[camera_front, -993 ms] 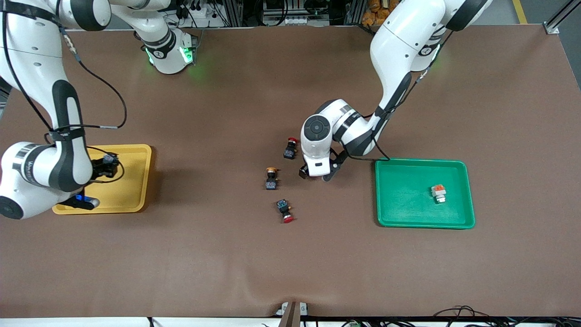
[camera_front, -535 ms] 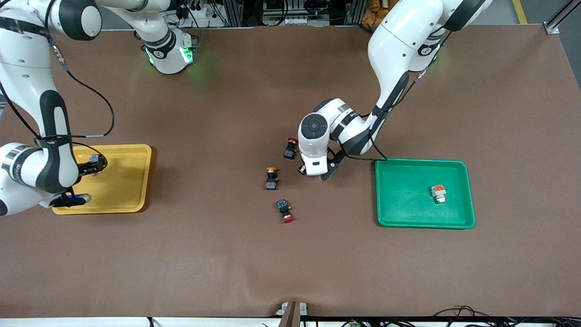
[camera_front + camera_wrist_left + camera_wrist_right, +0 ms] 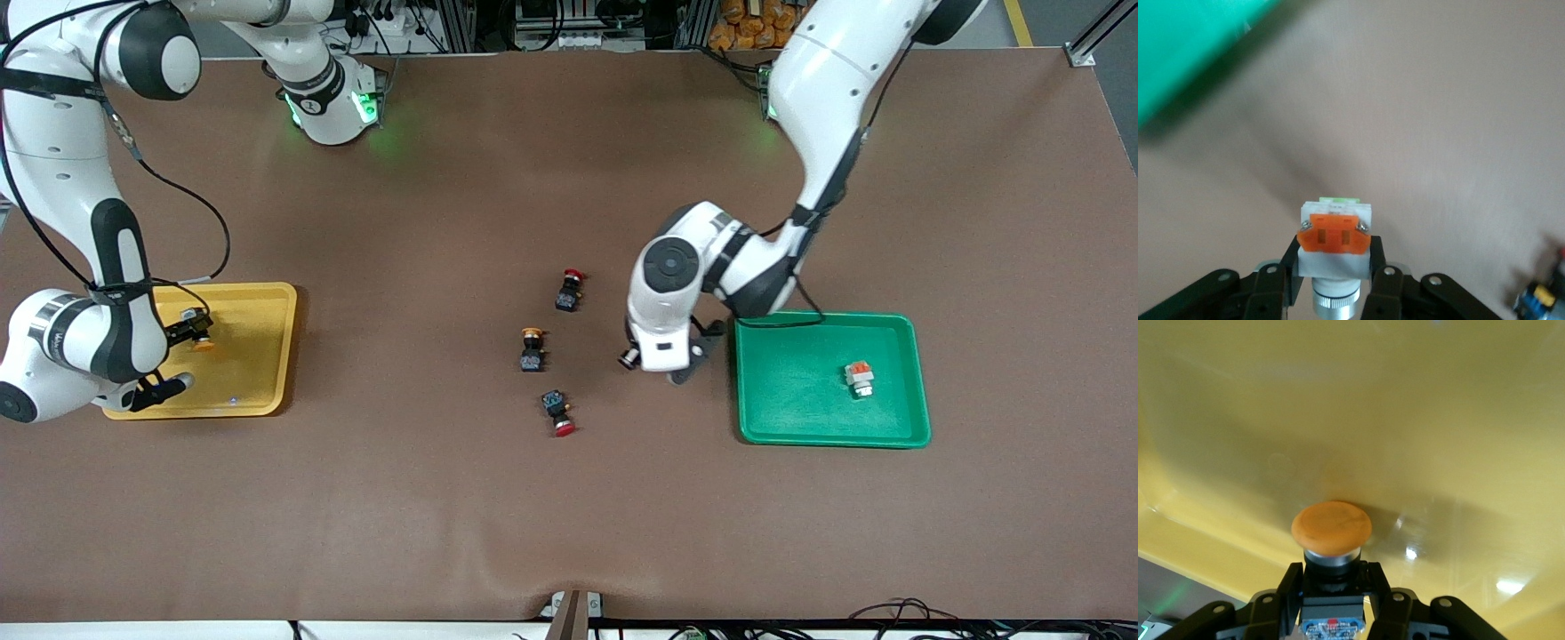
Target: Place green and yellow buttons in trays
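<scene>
While both arms were out over the table, the front view had the left gripper (image 3: 656, 366) over bare brown table (image 3: 569, 516) just beside the green tray (image 3: 831, 436), on the side toward the right arm's end; its fingers were hidden under the wrist there. One white-silver switch piece (image 3: 859, 378) w/ an orange block lay inside the green tray, toward the left arm's end of it. Mid-table lay 3 black-bodied pushbuttons: a red-capped one (image 3: 570, 289) farthest from the camera, a yellow-orange-capped one (image 3: 532, 348) nearer, and another red-capped one (image 3: 559, 413) nearest. The right gripper (image 3: 191, 332) was over the yellow tray (image 3: 258, 391), at the right arm's end, w/ a second yellow-orange cap showing at its tip.

Left wrist view: the black fingers (image 3: 1377, 263) were clamped on a second switch piece (image 3: 1334, 240), orange block facing the camera, silver barrel below, green strip along its top edge. It hung above table surface; a corner of the green tray showed blurred at the edge, apart from the piece.

Right wrist view: fingers (image 3: 1291, 587) were pinched narrow on the black body of the yellow-orange-capped pushbutton (image 3: 1331, 530), cap pointing away from the wrist toward the yellow tray's floor. Couldn't tell if the cap touched the floor.
</scene>
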`<state>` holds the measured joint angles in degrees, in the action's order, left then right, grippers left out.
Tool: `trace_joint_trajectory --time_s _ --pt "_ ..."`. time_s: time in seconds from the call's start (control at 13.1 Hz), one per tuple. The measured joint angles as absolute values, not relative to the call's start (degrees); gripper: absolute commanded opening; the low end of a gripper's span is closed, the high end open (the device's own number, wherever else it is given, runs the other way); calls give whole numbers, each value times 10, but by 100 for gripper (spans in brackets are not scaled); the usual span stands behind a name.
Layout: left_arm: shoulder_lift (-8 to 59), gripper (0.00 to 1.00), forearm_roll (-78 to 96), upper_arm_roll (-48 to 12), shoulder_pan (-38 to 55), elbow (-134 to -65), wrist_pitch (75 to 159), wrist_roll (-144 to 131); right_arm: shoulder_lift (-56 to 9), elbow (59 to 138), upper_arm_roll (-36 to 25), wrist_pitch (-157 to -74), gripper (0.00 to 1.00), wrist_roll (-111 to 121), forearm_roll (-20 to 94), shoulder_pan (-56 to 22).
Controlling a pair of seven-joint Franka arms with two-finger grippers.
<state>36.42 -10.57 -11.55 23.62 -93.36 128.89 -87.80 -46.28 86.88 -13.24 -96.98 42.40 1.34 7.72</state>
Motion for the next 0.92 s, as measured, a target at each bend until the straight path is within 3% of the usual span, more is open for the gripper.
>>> trace_joint_trajectory --time_s 0.15,0.38,0.61,0.76,0.84,0.92 --pt "351 0 -106 -115 187 -937 1280 -791 -463 867 -130 -950 100 393 16 73" --pt "351 0 -106 -117 108 -946 1280 -671 -460 838 -126 -857 100 251 38 49" --pt "352 0 -106 -118 75 -977 1280 -622 -451 788 -122 -767 100 135 72 5" --pt "352 0 -106 -118 58 -999 1280 -600 -448 770 -121 -751 100 77 102 -21" --pt "350 3 -106 -118 49 -1007 1280 -595 -447 766 -120 -750 100 56 115 -32" --pt "345 26 -106 -119 42 -1016 1280 -590 -445 764 -119 -750 100 35 128 -44"
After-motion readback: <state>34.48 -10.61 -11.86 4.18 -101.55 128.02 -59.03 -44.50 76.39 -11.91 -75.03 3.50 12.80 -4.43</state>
